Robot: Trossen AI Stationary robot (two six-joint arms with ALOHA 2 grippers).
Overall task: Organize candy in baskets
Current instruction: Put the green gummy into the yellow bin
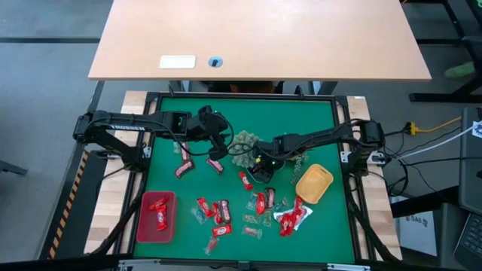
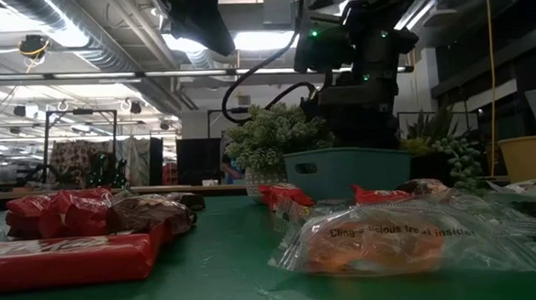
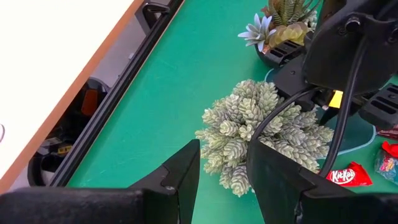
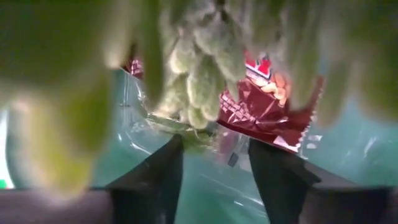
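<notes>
Green felt mat point(image 1: 316, 124) — glossy crinkled candy point(image 1: 215, 211), rounded yellow-orange basket point(image 1: 314, 183).

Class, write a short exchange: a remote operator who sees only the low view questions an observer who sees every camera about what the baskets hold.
Operator: I see the yellow basket's wall only. Is anything inside?
Observer: From above, the yellow basket looks empty.
Operator: I can't make out the red basket from here. What does it hold?
Observer: The red basket holds red-wrapped candy.
</notes>
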